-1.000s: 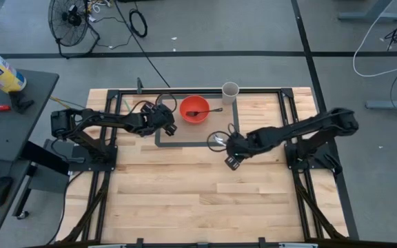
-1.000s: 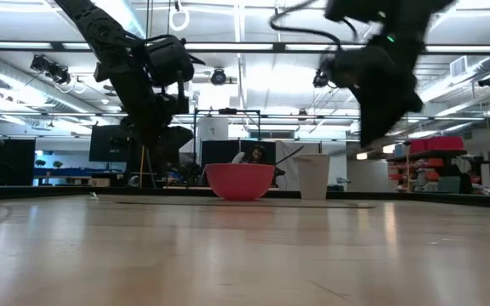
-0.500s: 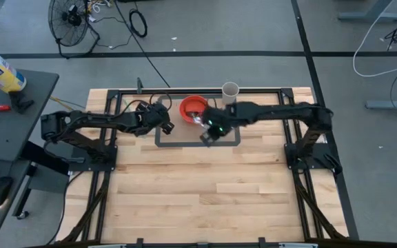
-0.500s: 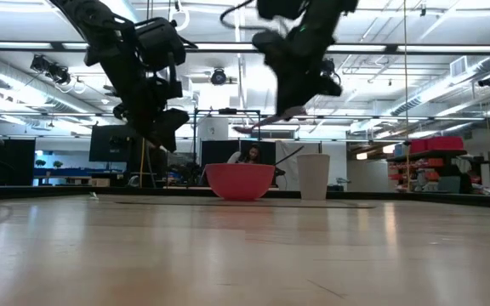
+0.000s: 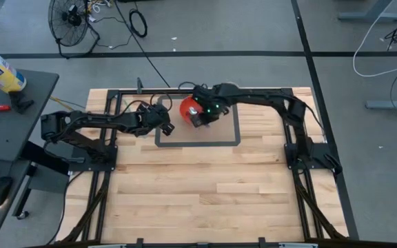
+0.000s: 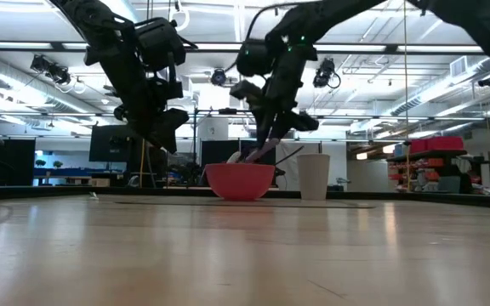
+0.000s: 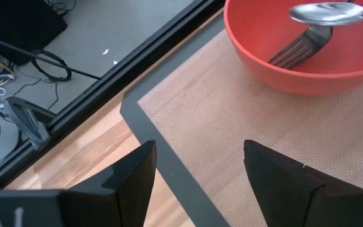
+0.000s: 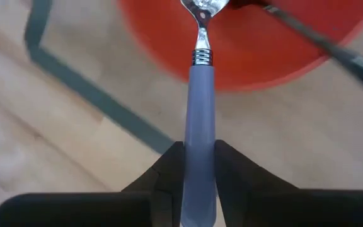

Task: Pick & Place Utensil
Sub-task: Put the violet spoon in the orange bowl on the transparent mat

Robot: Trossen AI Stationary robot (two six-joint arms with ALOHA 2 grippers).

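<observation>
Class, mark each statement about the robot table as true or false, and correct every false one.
1. The right gripper is shut on the spoon, holding it by its lilac handle. True.
2. A fork already lies in the red bowl. True.
3. The left gripper grips the bowl's rim. False: it is open and hangs over the woven mat, apart from the bowl.
4. The white cup lies tipped on its side. False: it stands upright beside the bowl.
5. The spoon's metal end points out over the bowl. True.
</observation>
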